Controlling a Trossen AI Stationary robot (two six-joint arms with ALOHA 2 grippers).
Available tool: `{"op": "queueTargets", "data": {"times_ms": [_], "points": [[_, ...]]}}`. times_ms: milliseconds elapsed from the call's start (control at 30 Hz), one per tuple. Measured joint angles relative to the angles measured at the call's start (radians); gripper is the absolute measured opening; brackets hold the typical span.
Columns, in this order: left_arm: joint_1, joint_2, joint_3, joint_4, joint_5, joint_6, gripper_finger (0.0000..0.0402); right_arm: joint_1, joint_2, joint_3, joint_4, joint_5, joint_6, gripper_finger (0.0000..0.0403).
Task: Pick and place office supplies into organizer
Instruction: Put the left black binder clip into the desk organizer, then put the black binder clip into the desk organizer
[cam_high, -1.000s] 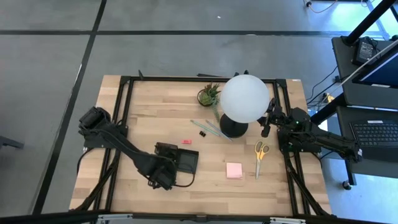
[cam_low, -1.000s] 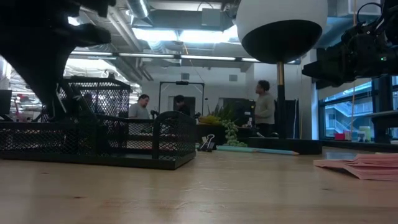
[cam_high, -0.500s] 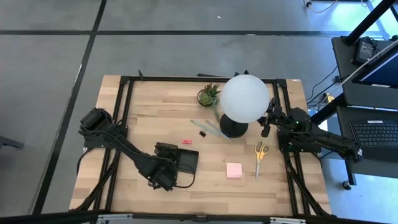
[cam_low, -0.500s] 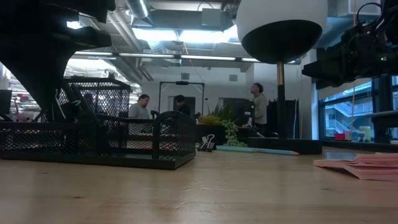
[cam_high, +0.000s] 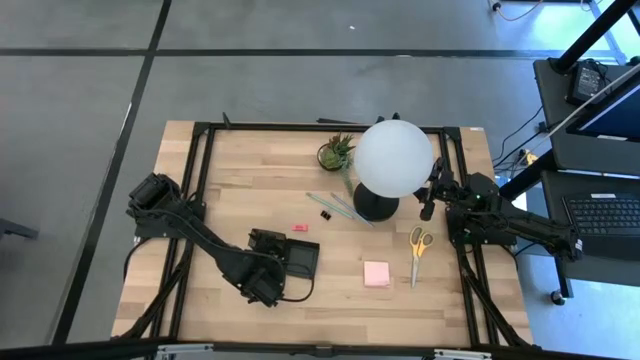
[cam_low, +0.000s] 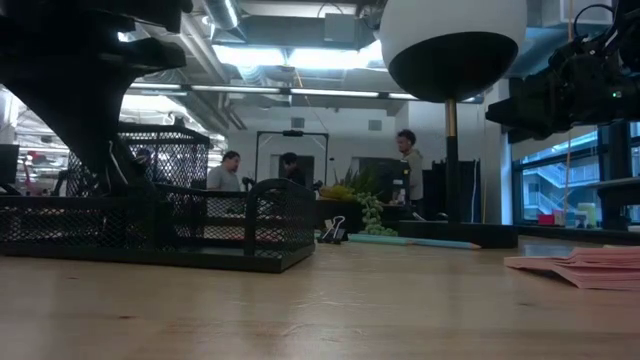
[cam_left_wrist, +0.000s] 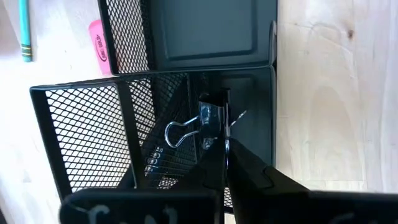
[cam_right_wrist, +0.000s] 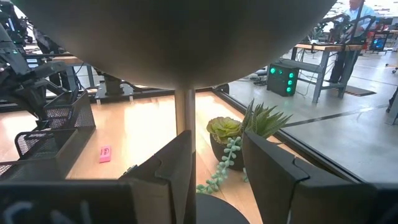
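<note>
My left gripper (cam_high: 262, 278) points down into the black mesh organizer (cam_high: 300, 257) near the table's near edge and is shut on a black binder clip (cam_left_wrist: 205, 121) inside a compartment. My right gripper (cam_high: 430, 200) waits open beside the lamp's pole (cam_right_wrist: 185, 112) at the table's right. On the wood lie the yellow-handled scissors (cam_high: 418, 250), a pink sticky pad (cam_high: 376, 273), a pink eraser (cam_high: 300, 228), a second binder clip (cam_high: 326, 214) and pale-green pencils (cam_high: 345, 208). My left gripper pinches the binder clip between its two fingertips (cam_left_wrist: 231, 155), coming from above and pointing down. The silver wire handles (cam_left_wrist: 177, 132) stick out sideways from the fingertips. The fingers cover the exact place of contact. The clip is inside the organizer's compartment (cam_left_wrist: 249, 124); whether it rests on the floor I cannot tell.
A white globe lamp (cam_high: 393, 158) on a round black base (cam_high: 375, 208) and a small potted plant (cam_high: 336, 152) stand toward the far right. In the low view the organizer (cam_low: 160, 225) is at left and the sticky pad (cam_low: 580, 268) at right. People move in the room behind.
In the low view my left arm has shifted a little toward the table's right above the organizer. The high view shows no change among the things on the table.
</note>
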Motion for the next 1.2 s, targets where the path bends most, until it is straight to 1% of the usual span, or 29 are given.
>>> {"op": "queueTargets", "data": {"times_ms": [400, 700, 767, 867, 1067, 1200], "points": [[0.0, 0.0, 0.0, 0.0, 0.001, 0.0, 0.0008, 0.0, 0.0, 0.0, 0.0, 0.0, 0.0, 0.0145], [0.0, 0.0, 0.0, 0.0, 0.001, -0.01, 0.0073, 0.0, 0.0, 0.0, 0.0, 0.0, 0.0, 0.0145], [0.0, 0.0, 0.0, 0.0, 0.001, -0.01, 0.0081, 0.0, 0.0, 0.0, 0.0, 0.0, 0.0, 0.0145], [0.0, -0.002, 0.0, 0.0, 0.005, -0.01, 0.0083, 0.0, 0.0, 0.0, 0.0, 0.0, 0.0, 0.0145], [0.0, -0.004, 0.084, -0.091, 0.008, -0.01, 0.0074, 0.0, 0.0, 0.0, 0.0, 0.0, 0.0, 0.0145], [0.007, -0.007, 0.17, -0.111, -0.034, 0.012, 0.0068, 0.0, 0.0, 0.0, 0.0, 0.0, 0.0, 0.0145]]}}
